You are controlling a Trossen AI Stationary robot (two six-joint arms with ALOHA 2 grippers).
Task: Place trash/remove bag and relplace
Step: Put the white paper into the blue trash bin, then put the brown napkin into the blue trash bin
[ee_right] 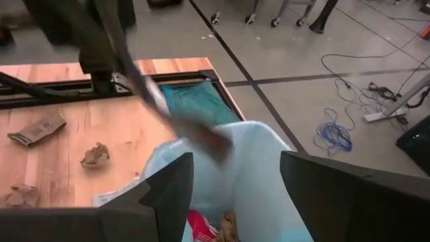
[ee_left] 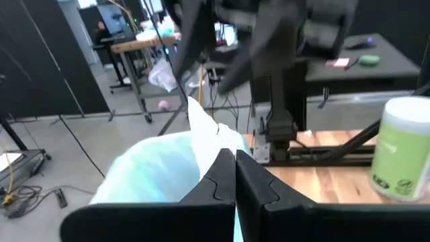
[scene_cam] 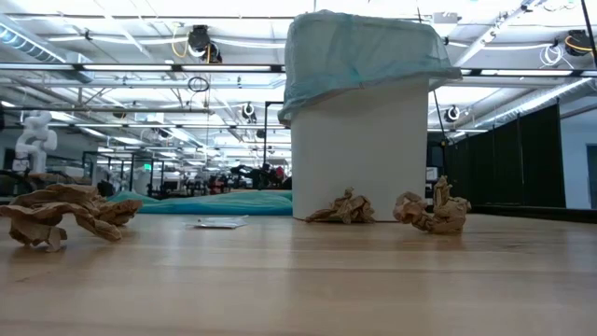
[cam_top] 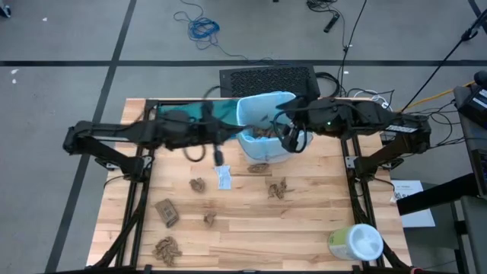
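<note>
My right gripper [ee_right: 235, 185] hangs partly open over the bin's thin, crinkly pale-blue bag [ee_right: 259, 168]; my left gripper [ee_left: 235, 185] is pinched closed.

The light-blue bag [scene_cam: 359, 56] lines the white bin, and its thin, crinkly rim is folded over the outside of the bin's top edge. Inside it lie brown paper wads [cam_top: 262, 137] and a small red wrapper [ee_right: 201, 225]. More crumpled brown wads [cam_top: 199, 184] and a white paper scrap [cam_top: 224, 177] lie scattered on the wooden table, two wads [scene_cam: 347, 209] just beside the bin's base.
</note>
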